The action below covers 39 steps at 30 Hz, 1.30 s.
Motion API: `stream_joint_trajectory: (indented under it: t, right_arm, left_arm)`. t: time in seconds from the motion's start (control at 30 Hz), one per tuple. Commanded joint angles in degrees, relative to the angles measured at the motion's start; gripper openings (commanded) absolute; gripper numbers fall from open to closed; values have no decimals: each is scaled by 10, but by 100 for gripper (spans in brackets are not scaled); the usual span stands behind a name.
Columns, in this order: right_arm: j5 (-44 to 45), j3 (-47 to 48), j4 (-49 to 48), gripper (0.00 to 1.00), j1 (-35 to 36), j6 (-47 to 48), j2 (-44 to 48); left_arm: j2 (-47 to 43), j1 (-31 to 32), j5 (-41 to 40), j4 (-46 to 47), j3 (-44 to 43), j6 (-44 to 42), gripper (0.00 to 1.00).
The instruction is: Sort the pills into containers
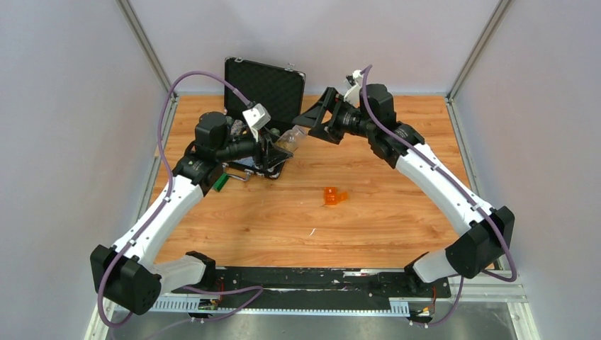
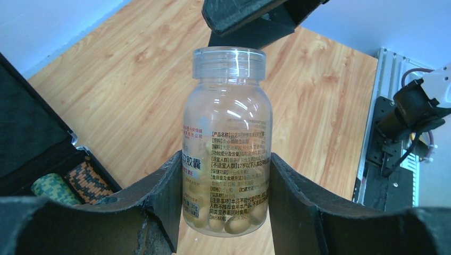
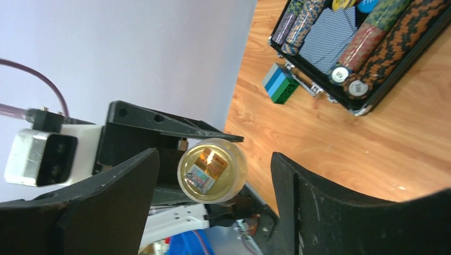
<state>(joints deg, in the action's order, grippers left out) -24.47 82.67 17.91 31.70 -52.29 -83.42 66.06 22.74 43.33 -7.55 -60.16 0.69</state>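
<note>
My left gripper [image 1: 275,150] is shut on a clear pill bottle [image 1: 293,137] and holds it above the table in front of the black case. In the left wrist view my fingers [image 2: 169,191] clamp the bottle's [image 2: 226,133] lower body; yellowish capsules [image 2: 236,222] lie at its bottom and its clear cap is on. My right gripper [image 1: 312,117] is open and faces the cap end, its jaws standing wide on either side of the cap [image 3: 211,170] without touching it. The small orange containers [image 1: 334,196] sit on the table in the middle, apart from both grippers.
A large black foam-lined case [image 1: 266,83] stands open at the back, with rows of striped chips [image 3: 367,45] and cards inside. A blue-green block [image 3: 280,83] lies beside the case's front edge. A white speck [image 1: 312,231] lies on the wood.
</note>
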Motion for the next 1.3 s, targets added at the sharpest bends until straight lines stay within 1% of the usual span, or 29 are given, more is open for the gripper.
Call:
stream_joint_trajectory:
  t: [0.0, 0.07, 0.1, 0.23, 0.3, 0.5, 0.63, 0.73, 0.8, 0.9, 0.93, 0.97, 1.1, 1.13, 1.2, 1.27]
  right_arm:
    - [2, 36, 5, 73, 4, -76, -16]
    - [-15, 50, 23, 66, 5, -83, -27]
    - [-16, 59, 38, 66, 5, -87, -31]
    - [-12, 82, 57, 74, 12, -82, -41]
    - [-13, 87, 59, 74, 13, -80, -47]
    - [-34, 103, 60, 54, 15, -51, -63]
    - [-42, 112, 61, 44, 16, -17, -62]
    - [-59, 125, 61, 37, 16, 31, -68]
    - [-79, 133, 60, 36, 15, 99, -73]
    - [-126, 123, 54, 36, 4, 213, -76]
    - [-161, 115, 49, 36, -3, 245, -78]
    - [-215, 105, 42, 37, -13, 285, -79]
    - [-353, 96, 37, 37, -37, 366, -85]
    - [-376, 95, 37, 39, -39, 385, -83]
    - [-398, 89, 40, 48, -39, 416, -75]
    - [-386, 88, 44, 63, -39, 427, -66]
  left_arm:
    - [-4, -2, -21, 60, 5, 15, 0]
    - [-5, -2, -26, 68, 7, 22, 0]
    - [-6, -2, -34, 70, 11, 29, 0]
    - [-12, -2, -46, 112, 28, 57, 0]
    - [-13, -2, -46, 123, 32, 66, 0]
    - [-15, -2, -60, 119, 29, 77, 0]
    - [-19, -2, -66, 116, 18, 96, 0]
    - [-21, -2, -61, 112, 15, 102, 0]
    - [-22, -2, -56, 103, 12, 99, 0]
    - [-23, -2, -37, 81, 4, 99, 0]
    - [-23, -2, -24, 80, 0, 101, 0]
    - [-23, -2, -16, 79, -1, 104, 0]
    - [-27, -2, 38, 78, -5, 116, 0]
    - [-28, -2, 55, 78, -7, 118, 0]
    - [-28, -2, 77, 78, -11, 116, 0]
    - [-29, -2, 96, 60, -14, 109, 0]
